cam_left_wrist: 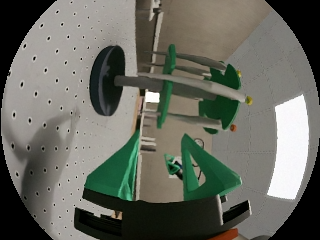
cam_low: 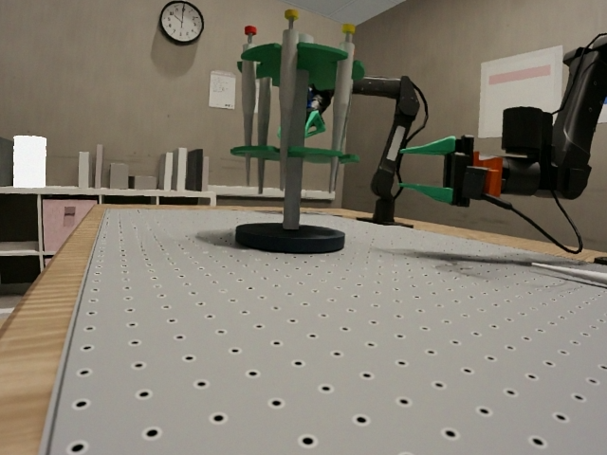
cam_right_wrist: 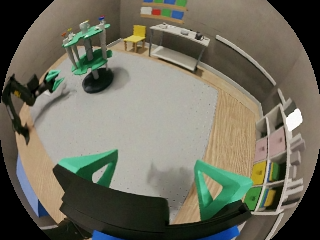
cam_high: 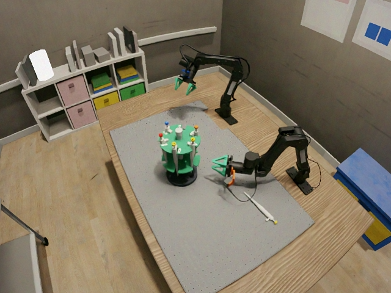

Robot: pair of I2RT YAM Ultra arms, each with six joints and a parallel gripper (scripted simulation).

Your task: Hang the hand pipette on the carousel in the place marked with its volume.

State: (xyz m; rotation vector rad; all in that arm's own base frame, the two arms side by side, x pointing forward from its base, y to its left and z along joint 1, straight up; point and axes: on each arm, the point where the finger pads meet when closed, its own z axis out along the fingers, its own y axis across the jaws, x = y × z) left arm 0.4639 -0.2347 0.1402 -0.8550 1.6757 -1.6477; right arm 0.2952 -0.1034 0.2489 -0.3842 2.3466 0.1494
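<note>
The loose pipette (cam_high: 262, 209) (cam_low: 571, 270) lies flat on the grey board, its yellow button toward the right front corner. The printed volume is not readable. The green carousel (cam_high: 170, 137) (cam_low: 290, 238) (cam_left_wrist: 107, 80) (cam_right_wrist: 98, 80) stands upright, holding several pipettes with red, blue, orange and yellow buttons. My left gripper (cam_high: 214, 165) (cam_low: 401, 169) (cam_left_wrist: 161, 136) is partly open and empty, above the board beside the carousel, fingers pointing toward it. My right gripper (cam_high: 182, 91) (cam_right_wrist: 157, 160) is wide open and empty, high beyond the carousel, far from the loose pipette.
The perforated grey board (cam_high: 201, 239) (cam_low: 235, 313) lies on the wooden table (cam_high: 344, 217). The left arm's cable loop hangs near the loose pipette's thin end. A shelf unit (cam_high: 68, 72) stands beyond the table's far end.
</note>
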